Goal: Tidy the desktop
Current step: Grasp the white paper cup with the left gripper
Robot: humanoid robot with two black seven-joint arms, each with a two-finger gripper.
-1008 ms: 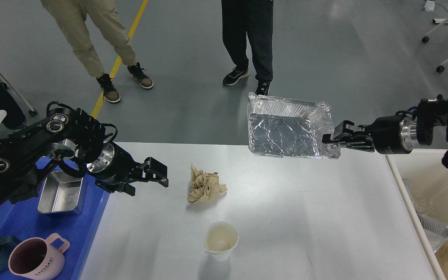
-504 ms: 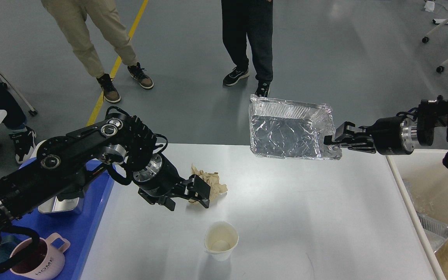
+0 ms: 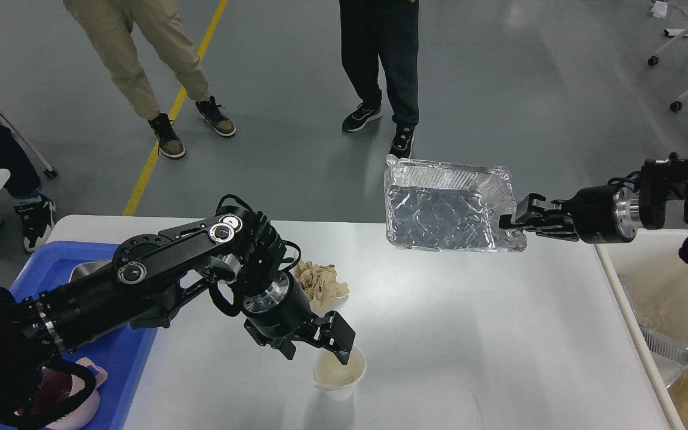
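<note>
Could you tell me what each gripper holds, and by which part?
The right gripper pinches the foil tray by its right rim. The left gripper holds nothing.

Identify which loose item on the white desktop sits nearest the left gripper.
The paper cup: the left gripper is at its rim, while the crumpled brown paper lies farther back on the desktop.

The white, round-cornered worktop (image 3: 469,334) carried a crumpled wad of tan paper (image 3: 320,283) near its middle, an upright white paper cup (image 3: 339,375) nearer the front edge, apart from the wad, and a blue plastic tray (image 3: 123,358) at its left end.
</note>
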